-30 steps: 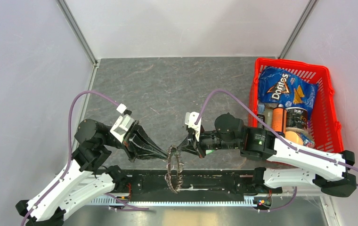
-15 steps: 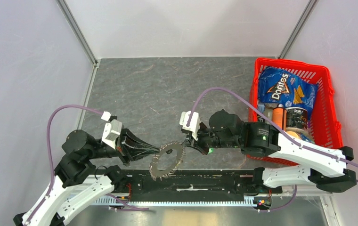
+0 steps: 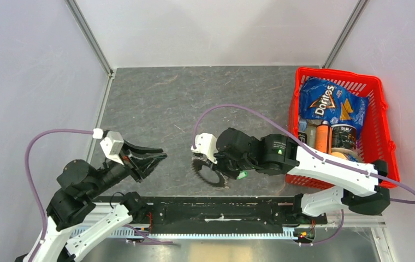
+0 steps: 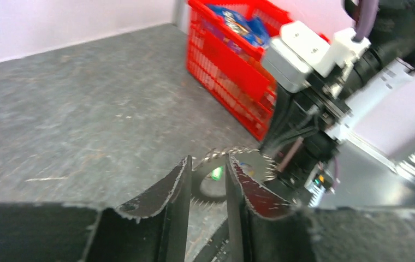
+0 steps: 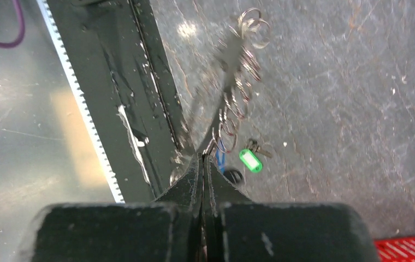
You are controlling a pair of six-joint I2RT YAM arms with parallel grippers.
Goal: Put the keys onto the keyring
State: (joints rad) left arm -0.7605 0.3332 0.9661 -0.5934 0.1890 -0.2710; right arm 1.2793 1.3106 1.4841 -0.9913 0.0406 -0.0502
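The keyring (image 3: 212,177), a flat grey ring with small wire loops round its edge, hangs well above the table's near middle. My right gripper (image 3: 209,165) is shut on its rim. The right wrist view shows the keyring (image 5: 238,76) edge-on, running up from my shut right gripper (image 5: 202,157). Just beyond the tips, a green-headed key (image 5: 250,160) lies on the table, with a dark round head (image 5: 232,176) beside it. My left gripper (image 3: 159,158) stands open and empty to the left of the ring, apart from it. Between the left fingers (image 4: 179,183) the keyring (image 4: 249,164) shows ahead.
A red basket (image 3: 339,71) with a Doritos bag (image 3: 328,103) and cans sits at the right edge. A black rail (image 3: 221,210) runs along the near table edge, below the ring. Bare grey table (image 3: 194,103) lies behind both arms.
My left gripper has opened, let go of the keyring and pulled back to the left. The right gripper has carried the ring down, turning it.
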